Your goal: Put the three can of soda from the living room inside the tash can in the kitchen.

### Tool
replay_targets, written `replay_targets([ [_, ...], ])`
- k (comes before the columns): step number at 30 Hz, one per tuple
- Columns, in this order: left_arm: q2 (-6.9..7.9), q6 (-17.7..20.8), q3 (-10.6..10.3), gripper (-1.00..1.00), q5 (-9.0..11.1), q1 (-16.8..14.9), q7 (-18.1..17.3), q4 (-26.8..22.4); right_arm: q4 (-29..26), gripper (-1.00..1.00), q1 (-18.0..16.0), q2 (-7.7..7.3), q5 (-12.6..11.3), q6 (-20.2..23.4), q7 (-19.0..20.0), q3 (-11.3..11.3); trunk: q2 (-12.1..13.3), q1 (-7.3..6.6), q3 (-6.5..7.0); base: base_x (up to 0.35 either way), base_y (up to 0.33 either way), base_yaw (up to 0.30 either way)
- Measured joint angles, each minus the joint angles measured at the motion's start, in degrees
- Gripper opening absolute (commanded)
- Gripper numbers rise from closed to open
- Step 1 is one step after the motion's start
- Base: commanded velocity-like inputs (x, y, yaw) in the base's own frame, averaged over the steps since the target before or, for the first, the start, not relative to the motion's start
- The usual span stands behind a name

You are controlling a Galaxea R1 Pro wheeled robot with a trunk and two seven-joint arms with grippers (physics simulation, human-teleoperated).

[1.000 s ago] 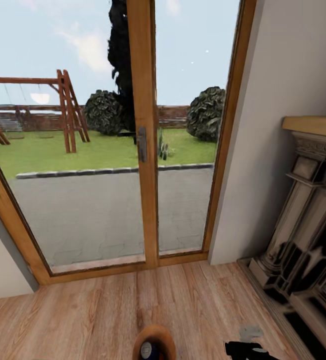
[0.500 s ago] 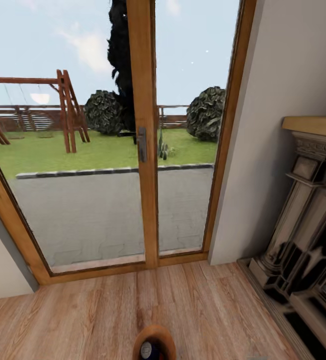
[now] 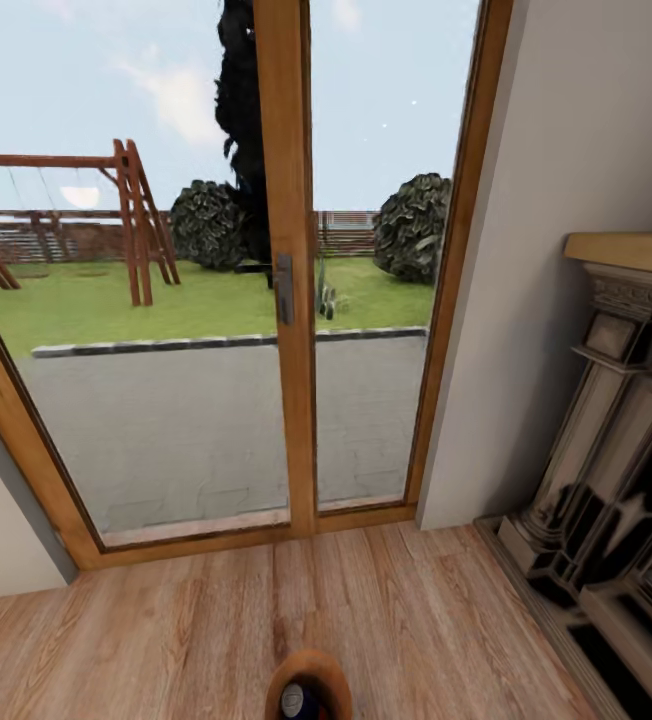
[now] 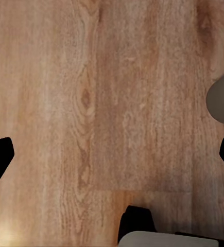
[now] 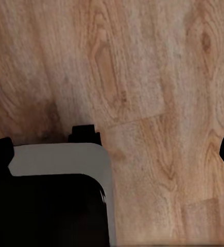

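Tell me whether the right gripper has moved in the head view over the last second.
Yes. A second ago a dark gripper showed at the head view's bottom edge, on the floor left of the fireplace; it has since dropped out below that edge.

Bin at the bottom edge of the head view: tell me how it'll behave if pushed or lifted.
The bin looks round and open-topped, so upright it would probably slide, not roll. Tipped over, it could roll. A can sits loose inside, so a hard shove may topple it.
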Motion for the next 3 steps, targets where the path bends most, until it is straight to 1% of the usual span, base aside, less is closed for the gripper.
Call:
replay_targets([
  [3, -0.1, -0.03, -0.04, 1.0, 0.05, 0.0, -0.01, -0.02, 0.0, 1.0, 0.09, 0.0, 0.0, -0.01, 0.0, 0.0, 0.0, 0.0, 0.0, 0.0, 0.0, 0.0],
])
